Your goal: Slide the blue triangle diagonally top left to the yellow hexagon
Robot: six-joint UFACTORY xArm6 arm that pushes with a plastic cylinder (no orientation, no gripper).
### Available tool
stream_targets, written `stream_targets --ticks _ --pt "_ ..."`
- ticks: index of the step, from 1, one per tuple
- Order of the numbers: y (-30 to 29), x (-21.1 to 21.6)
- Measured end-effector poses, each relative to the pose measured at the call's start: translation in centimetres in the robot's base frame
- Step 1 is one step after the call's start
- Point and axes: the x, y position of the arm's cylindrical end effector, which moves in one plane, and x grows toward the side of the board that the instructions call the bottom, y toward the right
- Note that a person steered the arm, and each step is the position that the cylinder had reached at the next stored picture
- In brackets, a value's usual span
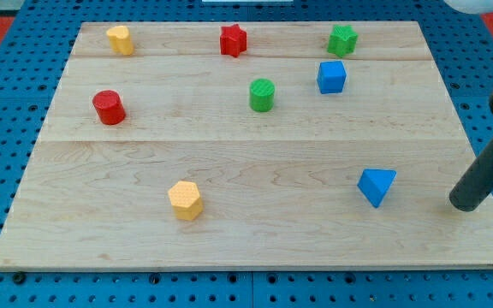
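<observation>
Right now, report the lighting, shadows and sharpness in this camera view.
Camera view: even, soft light, no glare on the wooden board; the blue triangle and yellow hexagon cast only faint, short shadows; blocks are sharp; my tip, right of the triangle, looks slightly soft.

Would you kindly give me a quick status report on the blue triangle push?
My tip right of blue triangle, apart from it. Triangle unmoved, far right of yellow hexagon. No block between them.

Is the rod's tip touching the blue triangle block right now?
No, my tip rests on the wooden board to the view's right of the blue triangle block, with bare wood between them.
</observation>
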Motion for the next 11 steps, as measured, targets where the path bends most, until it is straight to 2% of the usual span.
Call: stream_targets --ticks 3,4,5,8,9,10,11 --pt "0.0 1.7" --pt "-3.5 -0.3" --pt "-10.6 -3.8" --pt "-34.6 -5.1" --pt "-38.0 -7.6" --pt "-42.1 -4.8" --pt "-39.5 -5.8"
